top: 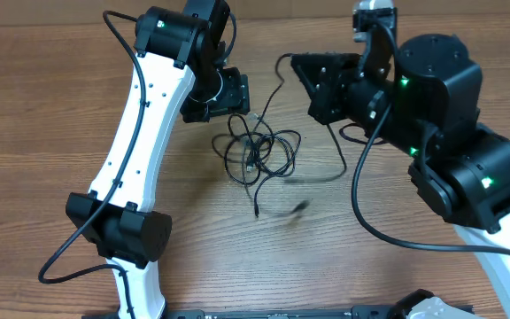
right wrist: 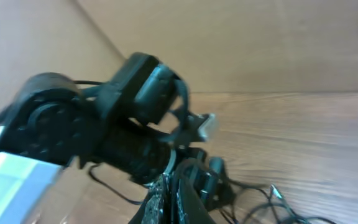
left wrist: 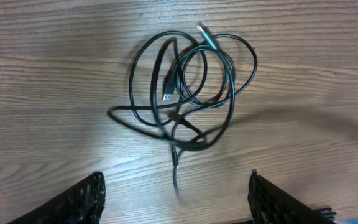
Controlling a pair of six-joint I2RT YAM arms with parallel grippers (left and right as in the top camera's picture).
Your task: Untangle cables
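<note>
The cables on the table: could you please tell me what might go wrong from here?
The cables lie in overlapping loops; a grab by the open left gripper at the middle may pinch several strands and tighten the knot. A strand runs up toward the shut right gripper; pulling there could drag the whole tangle instead of freeing it.

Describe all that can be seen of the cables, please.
The cables are thin black cords, seemingly rubbery, in one loose tangle of overlapping loops lying partly on the wooden table, with a strand raised to the right gripper. A silver-tipped plug pokes out at the far side, another small plug lies inside the loops, and one tail runs towards the left wrist camera. The open left fingers do not touch it.
</note>
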